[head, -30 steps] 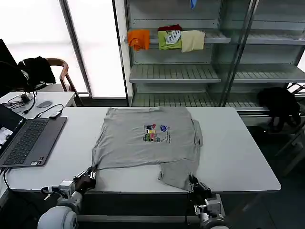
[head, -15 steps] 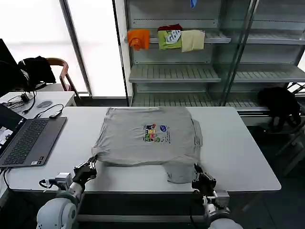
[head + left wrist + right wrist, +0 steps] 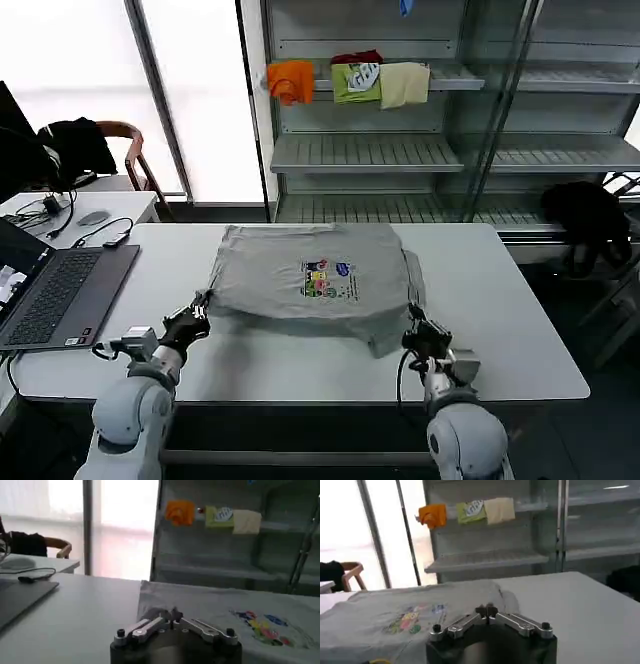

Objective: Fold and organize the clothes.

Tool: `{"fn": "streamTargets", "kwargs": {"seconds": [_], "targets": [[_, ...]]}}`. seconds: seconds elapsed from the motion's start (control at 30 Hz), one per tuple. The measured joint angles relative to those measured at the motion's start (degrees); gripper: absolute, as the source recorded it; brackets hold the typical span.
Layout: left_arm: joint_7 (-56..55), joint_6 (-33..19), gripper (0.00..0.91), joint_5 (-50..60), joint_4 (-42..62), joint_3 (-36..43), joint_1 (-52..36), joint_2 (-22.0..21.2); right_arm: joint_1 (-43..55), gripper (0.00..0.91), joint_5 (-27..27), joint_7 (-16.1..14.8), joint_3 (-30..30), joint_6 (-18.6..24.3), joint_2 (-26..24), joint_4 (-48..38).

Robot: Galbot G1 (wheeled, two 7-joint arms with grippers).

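White desk point(image 3: 520, 330) carries a light grey cotton shirt point(image 3: 300, 290) with multicoloured chest print, centred. Left gripper point(image 3: 196, 312) and right gripper point(image 3: 416, 330) each pinch its near hem corners, fingers together.

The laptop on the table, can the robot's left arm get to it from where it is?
Probably yes. The left gripper is pinching the grey shirt's near corner, and the laptop lies just beside it on the same table with nothing between. It would need to let go first.
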Motion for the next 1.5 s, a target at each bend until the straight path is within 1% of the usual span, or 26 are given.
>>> {"fn": "streamTargets", "kwargs": {"seconds": [0.17,0.4,0.63,0.83,1.07,1.47,1.5], "targets": [[-0.06,-0.60,0.000,0.04,3.31,-0.13,-2.85,0.21,5.09,0.000,-0.16,-0.20,-0.17,0.00,0.89,-5.13],[0.69,-1.28,0.010,0.84,8.01,0.47,-5.77,0.52,11.03,0.000,-1.61,-1.26,-0.19,0.34,1.50,-12.36],[1.62,-1.65,0.010,2.26,11.65,0.97,-7.52,0.26,14.99,0.000,-3.50,-2.59,0.28,1.34,2.31,-18.74],[1.89,-2.09,0.020,3.43,14.24,1.17,-8.75,0.09,17.69,0.000,-4.70,-3.14,0.57,2.06,2.75,-23.34],[2.02,-2.29,0.020,4.40,16.36,1.27,-10.18,-0.03,20.34,0.000,-5.81,-3.60,1.14,2.94,3.05,-27.63],[2.28,-2.43,0.020,5.89,18.57,1.78,-12.00,-0.21,23.93,0.000,-7.04,-4.20,1.63,3.63,2.99,-32.56],[2.30,-2.47,0.131,5.97,18.70,1.80,-12.10,-0.21,24.15,0.514,-7.16,-4.22,1.65,3.63,3.00,-32.86]]}}
